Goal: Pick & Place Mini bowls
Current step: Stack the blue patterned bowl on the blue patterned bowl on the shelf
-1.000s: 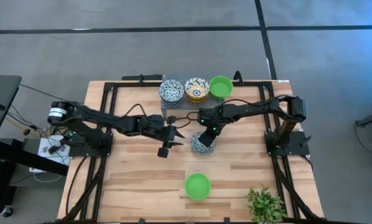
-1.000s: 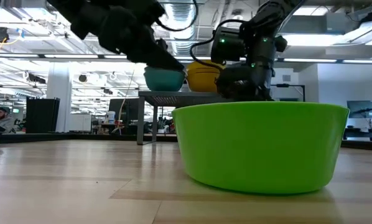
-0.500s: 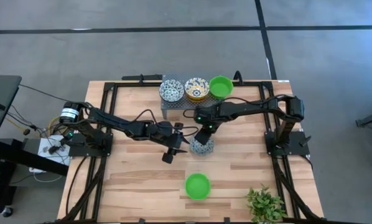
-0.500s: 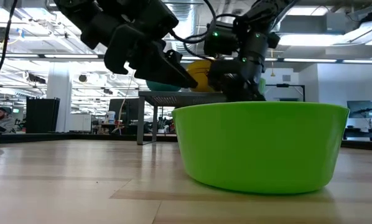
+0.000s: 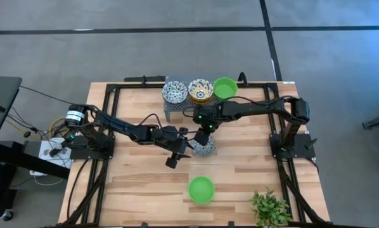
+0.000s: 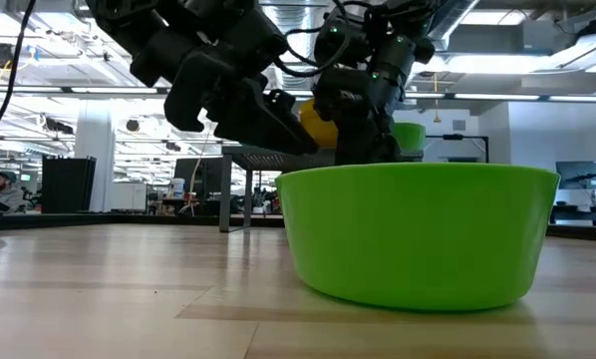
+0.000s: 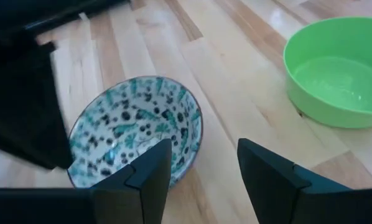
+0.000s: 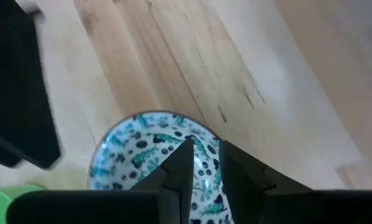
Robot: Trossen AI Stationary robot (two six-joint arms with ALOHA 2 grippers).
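Even, bright indoor light fills the overhead view, with only faint, soft shadows on the wooden table (image 5: 145, 190). At table height, ceiling strip lights (image 6: 69, 90) glow behind the arms, leaving them as dark silhouettes, and the close green bowl (image 6: 418, 234) looks slightly soft. Both wrist views are blurred, with pale glare on the wood.

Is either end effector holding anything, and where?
Left end effector open, empty. Right end effector is above the blue-and-white bowl; slightly open; grip cannot be told.
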